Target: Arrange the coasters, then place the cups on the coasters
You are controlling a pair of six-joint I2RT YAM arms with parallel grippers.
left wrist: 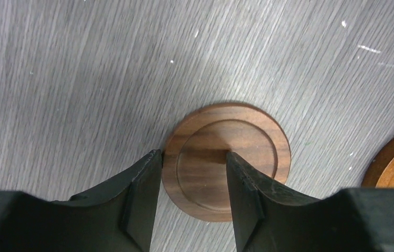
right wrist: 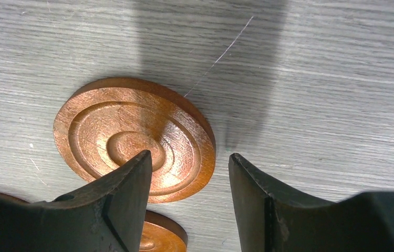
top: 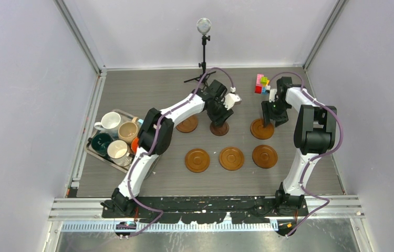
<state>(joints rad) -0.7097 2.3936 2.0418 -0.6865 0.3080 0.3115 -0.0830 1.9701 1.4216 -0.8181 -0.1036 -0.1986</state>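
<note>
Six coasters lie in two rows of three. In the back row sit a mid-brown one [top: 187,124], the smaller dark coaster [top: 219,129] and another mid-brown one [top: 261,129]. My left gripper [left wrist: 194,154] is open, astride the left part of the dark coaster [left wrist: 247,136]: one finger at its rim, the other over its recess. My right gripper [right wrist: 189,154] stands open over the right edge of the back-right coaster [right wrist: 116,131], which lies flat. The cups [top: 108,122] are crowded in the tray at the left.
The silver tray [top: 91,149] sits at the table's left edge, beside the left arm's elbow. A small tripod stand [top: 203,52] rises at the back centre. Coloured blocks [top: 261,83] lie behind the right gripper. The front-row coasters [top: 231,158] lie near the arms' bases.
</note>
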